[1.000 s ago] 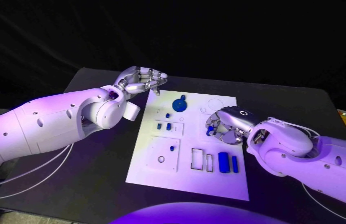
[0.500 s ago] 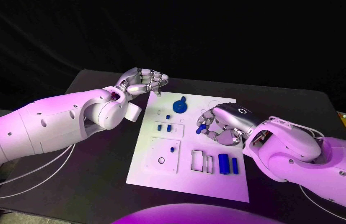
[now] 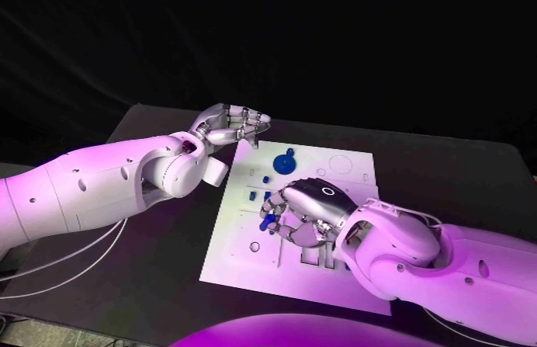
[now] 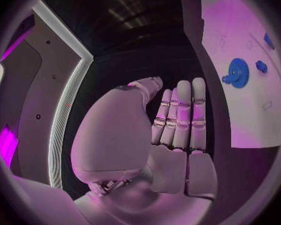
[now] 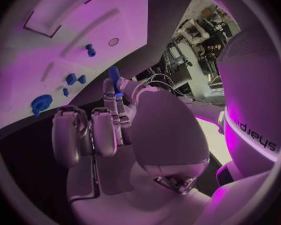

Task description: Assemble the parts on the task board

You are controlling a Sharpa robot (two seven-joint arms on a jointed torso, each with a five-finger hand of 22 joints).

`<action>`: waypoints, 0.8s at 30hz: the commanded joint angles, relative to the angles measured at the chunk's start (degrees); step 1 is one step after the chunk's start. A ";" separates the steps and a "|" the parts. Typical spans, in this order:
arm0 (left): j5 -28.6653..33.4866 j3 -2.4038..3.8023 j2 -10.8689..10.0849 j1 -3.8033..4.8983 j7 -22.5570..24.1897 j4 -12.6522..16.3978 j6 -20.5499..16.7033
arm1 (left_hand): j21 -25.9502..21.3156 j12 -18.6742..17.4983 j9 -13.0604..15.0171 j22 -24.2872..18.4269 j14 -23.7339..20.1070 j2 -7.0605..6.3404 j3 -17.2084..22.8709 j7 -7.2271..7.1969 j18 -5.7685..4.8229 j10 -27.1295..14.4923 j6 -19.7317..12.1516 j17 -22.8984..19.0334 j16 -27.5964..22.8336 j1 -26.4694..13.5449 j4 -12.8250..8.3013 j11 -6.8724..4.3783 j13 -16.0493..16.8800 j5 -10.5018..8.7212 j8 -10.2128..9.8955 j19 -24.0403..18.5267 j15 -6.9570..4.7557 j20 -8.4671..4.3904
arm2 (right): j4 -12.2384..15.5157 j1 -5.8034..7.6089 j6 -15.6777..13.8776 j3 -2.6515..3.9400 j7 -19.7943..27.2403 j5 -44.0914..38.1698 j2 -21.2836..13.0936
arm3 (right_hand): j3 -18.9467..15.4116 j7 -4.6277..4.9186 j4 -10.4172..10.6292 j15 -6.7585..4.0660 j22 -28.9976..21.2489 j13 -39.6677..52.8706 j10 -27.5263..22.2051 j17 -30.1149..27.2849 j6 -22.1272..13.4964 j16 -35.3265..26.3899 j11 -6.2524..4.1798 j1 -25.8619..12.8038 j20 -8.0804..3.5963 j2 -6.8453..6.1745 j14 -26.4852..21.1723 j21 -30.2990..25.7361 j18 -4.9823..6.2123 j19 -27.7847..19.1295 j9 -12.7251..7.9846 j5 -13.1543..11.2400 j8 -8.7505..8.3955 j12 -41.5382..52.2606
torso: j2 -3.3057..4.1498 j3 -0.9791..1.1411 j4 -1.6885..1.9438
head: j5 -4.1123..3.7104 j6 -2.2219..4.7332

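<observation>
Right hand [image 3: 300, 207] hovers over the middle of the white task board [image 3: 350, 289], a small blue peg [image 3: 268, 224] pinched between thumb and finger. Left hand [image 3: 230, 125] hangs above the board's far left corner, fingers curled in on nothing. A blue gear [image 3: 283, 161] sits on the board's far end.

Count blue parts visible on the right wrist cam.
6: a gear, a stud beside it, two small blocks, a peg farther along the board, one part held in the right hand. Others may hide behind that hand.
</observation>
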 commanded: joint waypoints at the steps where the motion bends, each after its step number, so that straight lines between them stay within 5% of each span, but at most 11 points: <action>1: 0.48 0.03 0.30 0.00 0.46 0.03 1.06 | -0.32 0.37 0.04 -0.07 -0.32 0.31 -0.28 0.00 0.76 -0.35 -0.53 -0.06 -0.20 -0.33 -0.02 0.04 0.07 0.13 0.00 -0.26 -0.08 0.25 | -1.10 -1.02 0.43 -0.16 2.01 -0.34 1.28 | 0.23 -0.37 -0.37 -0.47 11.20 0.04 0.44 -0.07 0.90 0.08 0.00 -0.13 -0.45 -0.21 1.92 -0.10 -0.97 2.30 3.13 0.29 2.70 -0.27 | 0.01 -0.07 -0.06 | 0.53 -0.26; 14: 0.49 0.02 0.50 0.00 0.37 -0.01 1.23 | -0.32 0.37 0.04 -0.07 -0.32 0.31 -0.28 0.00 0.76 -0.35 -0.53 -0.06 -0.20 -0.33 -0.02 0.04 0.07 0.13 0.00 -0.26 -0.08 0.25 | -4.82 -3.71 2.42 -0.67 2.65 -2.16 4.94 | 0.29 -0.34 -0.46 -0.46 11.21 0.03 0.45 -0.06 0.85 0.09 0.02 -0.15 -0.46 -0.22 1.92 -0.08 -0.97 2.31 3.19 0.41 2.73 -0.35 | 0.08 0.03 -0.08 | 1.44 -0.80; 24: 0.49 0.02 0.50 0.00 0.32 -0.02 1.28 | -0.38 0.45 0.05 -0.09 -0.40 0.33 -0.33 0.00 0.75 -0.44 -0.53 -0.07 -0.20 -0.34 -0.01 0.05 0.08 0.13 0.04 -0.29 -0.06 0.27 | -6.04 -4.19 4.48 -0.78 2.02 -3.76 5.62 | 0.31 -0.30 -0.49 -0.44 11.18 0.03 0.49 -0.10 0.81 0.08 0.05 -0.24 -0.45 -0.24 1.91 -0.17 -0.96 2.28 3.24 0.48 2.76 -0.41 | 0.05 0.05 -0.10 | 1.61 -1.05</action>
